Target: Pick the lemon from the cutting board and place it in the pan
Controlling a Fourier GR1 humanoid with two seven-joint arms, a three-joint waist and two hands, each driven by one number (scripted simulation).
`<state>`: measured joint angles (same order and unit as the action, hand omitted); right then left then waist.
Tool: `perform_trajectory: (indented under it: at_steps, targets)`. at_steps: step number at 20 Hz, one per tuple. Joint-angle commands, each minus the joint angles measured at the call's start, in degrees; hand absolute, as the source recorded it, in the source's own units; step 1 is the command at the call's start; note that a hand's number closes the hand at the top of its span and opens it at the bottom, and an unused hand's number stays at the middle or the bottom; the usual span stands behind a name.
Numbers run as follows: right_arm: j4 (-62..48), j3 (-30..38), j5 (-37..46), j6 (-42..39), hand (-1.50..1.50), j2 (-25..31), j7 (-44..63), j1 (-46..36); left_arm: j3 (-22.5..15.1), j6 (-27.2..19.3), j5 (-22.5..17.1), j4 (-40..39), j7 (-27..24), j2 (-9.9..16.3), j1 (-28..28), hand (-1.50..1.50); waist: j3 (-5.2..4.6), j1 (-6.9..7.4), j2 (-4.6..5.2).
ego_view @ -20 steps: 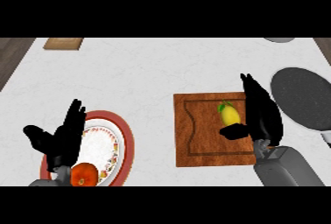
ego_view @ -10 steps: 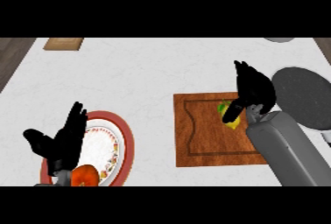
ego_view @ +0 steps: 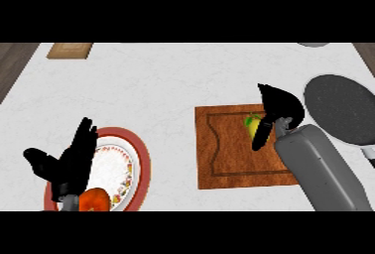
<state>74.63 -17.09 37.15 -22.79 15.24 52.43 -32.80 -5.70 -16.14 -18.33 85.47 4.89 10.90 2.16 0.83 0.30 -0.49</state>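
Right hand (ego_view: pixel 278 106): over the lemon (ego_view: pixel 253 126) on the cutting board (ego_view: pixel 227 158); fingers curled, contact unclear.
Left hand (ego_view: pixel 70 161): fingers apart, resting over the plate (ego_view: pixel 139 158).
Pan (ego_view: pixel 341 106): right of the board.

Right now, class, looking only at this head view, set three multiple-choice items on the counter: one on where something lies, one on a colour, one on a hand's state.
1. Where is the lemon?
A. on the cutting board
B. in the pan
C. on the plate

2. What colour is the plate's rim?
A. blue
B. red
C. green

3. How is the left hand?
A. curled round the lemon
B. inside the pan
C. open over the plate

Answers: 1 A, the lemon lies on the brown board beside the right hand; 2 B, a red band rings the plate; 3 C, its fingers are straight and hold nothing.
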Motion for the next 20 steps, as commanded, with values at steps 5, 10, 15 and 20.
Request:
perform_trajectory:
  at_steps: [5,10,15,20]
  targets:
    - [-1.89,1.18,2.84,2.75,-1.50,-0.28,-4.40,2.66,-1.63,-0.10,0.76,-3.27,2.04,-2.85,0.89,0.00,-0.83,-0.08,0.59]
    - [-3.24,1.30,6.28,6.72,-1.50,-0.41,-7.36,3.32,-4.31,-1.96,3.53,-0.64,1.48,-4.93,3.85,0.00,-0.81,0.22,0.64]
    - [-4.32,0.33,8.98,6.96,-1.50,-1.53,-6.53,4.54,-1.63,-0.83,3.04,-5.00,0.03,-4.95,0.81,0.00,-0.84,-0.17,0.64]
    - [-5.70,0.37,8.24,8.10,1.50,-2.29,-13.04,6.39,-0.18,1.22,2.11,-0.30,1.53,-2.07,4.69,0.00,-0.82,0.09,0.50]
